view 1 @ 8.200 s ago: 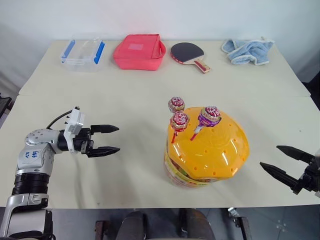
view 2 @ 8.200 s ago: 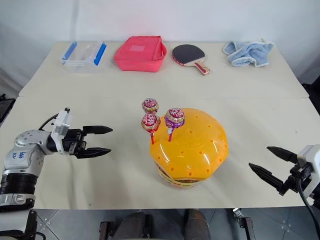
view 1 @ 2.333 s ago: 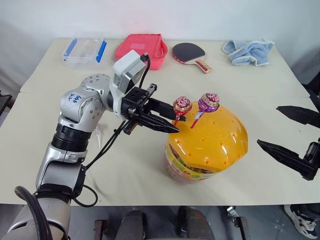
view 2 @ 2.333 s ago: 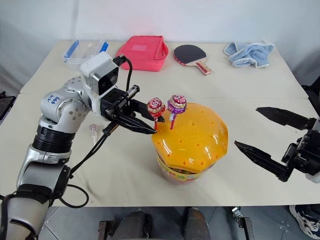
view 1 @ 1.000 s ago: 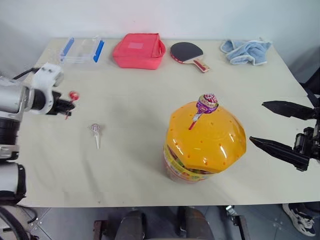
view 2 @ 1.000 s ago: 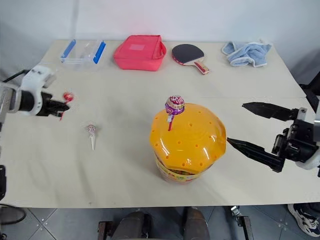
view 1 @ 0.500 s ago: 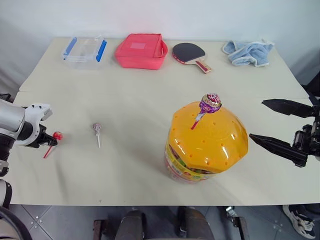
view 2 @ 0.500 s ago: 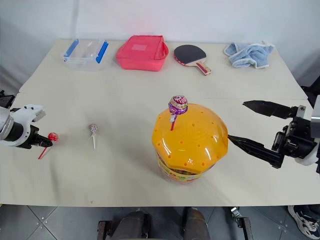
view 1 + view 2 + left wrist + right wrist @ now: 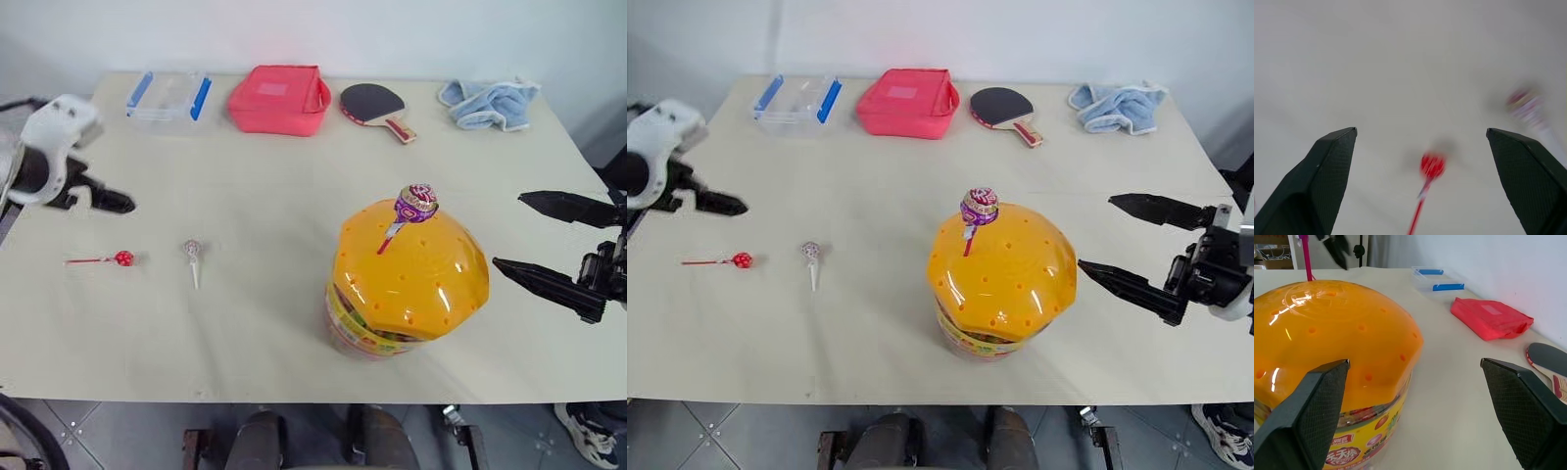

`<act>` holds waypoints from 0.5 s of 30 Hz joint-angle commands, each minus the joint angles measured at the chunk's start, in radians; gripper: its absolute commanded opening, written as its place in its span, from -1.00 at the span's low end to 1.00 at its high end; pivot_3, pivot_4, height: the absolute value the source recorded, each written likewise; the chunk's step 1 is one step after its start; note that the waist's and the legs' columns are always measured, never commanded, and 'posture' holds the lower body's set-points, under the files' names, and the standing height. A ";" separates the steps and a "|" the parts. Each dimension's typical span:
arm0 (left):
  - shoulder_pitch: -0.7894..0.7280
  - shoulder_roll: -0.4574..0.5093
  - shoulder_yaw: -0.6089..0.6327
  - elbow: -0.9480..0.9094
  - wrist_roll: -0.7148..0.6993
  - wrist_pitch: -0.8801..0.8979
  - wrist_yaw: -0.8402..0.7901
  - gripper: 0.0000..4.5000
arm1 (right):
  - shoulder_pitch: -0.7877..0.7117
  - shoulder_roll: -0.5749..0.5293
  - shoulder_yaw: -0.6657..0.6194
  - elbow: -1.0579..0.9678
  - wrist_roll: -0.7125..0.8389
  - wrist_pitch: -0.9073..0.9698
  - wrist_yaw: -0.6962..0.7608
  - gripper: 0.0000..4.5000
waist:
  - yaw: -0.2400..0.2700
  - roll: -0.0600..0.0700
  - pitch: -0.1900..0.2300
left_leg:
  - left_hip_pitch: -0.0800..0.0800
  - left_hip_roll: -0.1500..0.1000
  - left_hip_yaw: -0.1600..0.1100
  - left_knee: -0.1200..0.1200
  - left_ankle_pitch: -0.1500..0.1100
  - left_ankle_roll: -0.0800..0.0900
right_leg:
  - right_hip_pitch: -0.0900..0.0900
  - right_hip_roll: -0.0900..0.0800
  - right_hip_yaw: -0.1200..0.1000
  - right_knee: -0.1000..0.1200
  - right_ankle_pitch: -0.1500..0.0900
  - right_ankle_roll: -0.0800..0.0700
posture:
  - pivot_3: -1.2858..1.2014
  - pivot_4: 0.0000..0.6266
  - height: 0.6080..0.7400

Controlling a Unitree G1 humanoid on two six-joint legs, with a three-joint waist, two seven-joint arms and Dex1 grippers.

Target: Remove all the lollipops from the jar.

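1. Purple lollipop point(image 9: 420, 202) stuck upright in jar point(image 9: 407, 284) lid; two others lie on table point(image 9: 294, 196), far left.
2. Left gripper point(image 9: 1420, 139) and right gripper point(image 9: 554, 245): fingers apart, empty.
3. Risk: tugging the stick tips the unbraced jar.

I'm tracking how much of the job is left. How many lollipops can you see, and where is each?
3. A purple lollipop stands in the jar's orange lid. Two lie on the table to the jar's left: a red lollipop nearest the left claw, and another lollipop beside it.
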 commanded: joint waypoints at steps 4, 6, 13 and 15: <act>-0.009 -0.268 0.259 -0.047 -0.225 -0.317 -0.109 0.99 | 0.004 -0.004 -0.057 -0.025 0.004 -0.017 -0.001 1.00 | 0.002 0.000 0.000 | -0.002 0.000 0.000 0.003 0.000 0.000 | 0.000 0.000 0.000 0.000 0.000 0.000 | 0.03 -0.52 1.00; 0.015 -0.354 0.308 -0.044 -0.310 -0.426 -0.210 0.99 | 0.020 -0.003 -0.084 -0.040 0.019 -0.009 -0.002 1.00 | -0.008 0.000 0.000 | -0.002 0.000 0.000 0.003 0.000 0.000 | 0.000 0.000 0.000 0.000 0.000 0.000 | 0.03 -0.52 1.00; 0.083 -0.545 0.350 -0.024 -0.480 -0.627 -0.524 0.99 | 0.104 0.005 -0.215 -0.166 0.167 0.067 -0.033 1.00 | -0.020 0.001 -0.001 | -0.001 0.000 0.000 0.003 0.000 0.000 | 0.000 0.000 0.000 0.001 0.000 0.000 | 0.03 -0.52 1.00; 0.079 -0.578 0.334 -0.022 -0.494 -0.635 -0.560 0.99 | 0.164 0.030 -0.242 -0.213 0.185 0.078 -0.040 1.00 | -0.018 0.001 -0.001 | 0.000 0.000 0.000 0.003 0.000 0.000 | 0.000 0.000 0.000 0.001 0.000 0.000 | 0.03 -0.52 1.00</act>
